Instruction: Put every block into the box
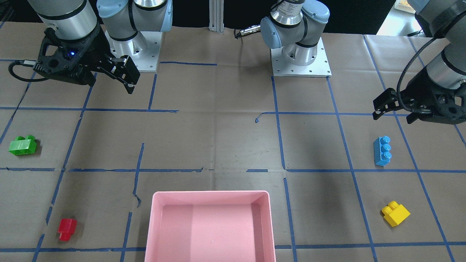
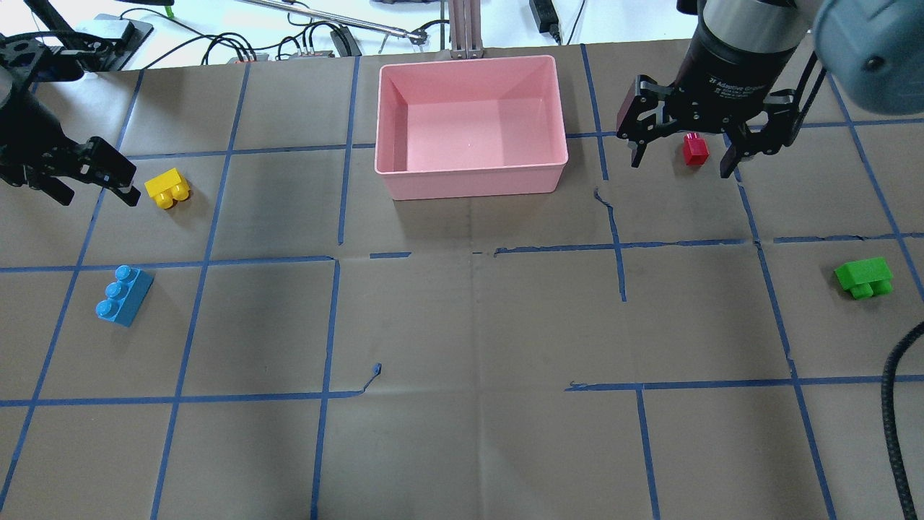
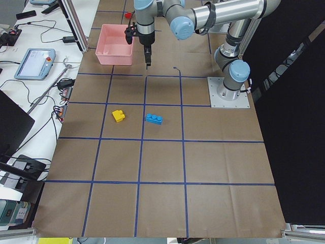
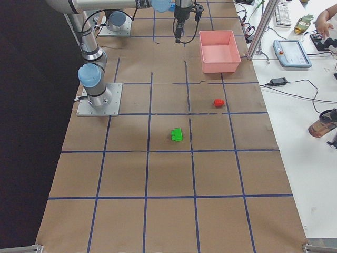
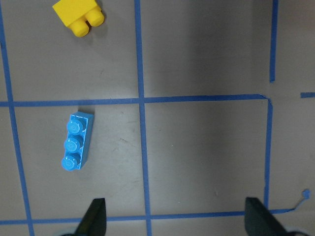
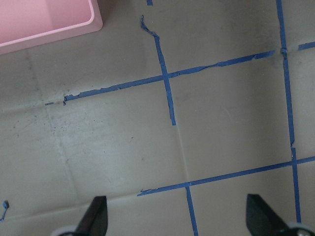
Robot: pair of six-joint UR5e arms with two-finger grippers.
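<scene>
Box (image 2: 469, 180), top centre of overhead view, empty; four bricks (image 2: 167, 188) scattered outside it. Left gripper (image 5: 175, 200) and right gripper (image 2: 680, 167) are held open, empty. Blue brick (image 2: 124, 295), mid-left: judged best straddled across its narrow width.

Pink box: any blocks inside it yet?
No: the box is bare inside, and the yellow block, blue block, red block and green block all lie on the table outside it.

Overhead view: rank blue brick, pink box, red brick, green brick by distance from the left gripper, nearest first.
From the left gripper, at the left edge:
1. blue brick, below it, left side.
2. pink box, top centre.
3. red brick, right of the box.
4. green brick, far right.
</scene>
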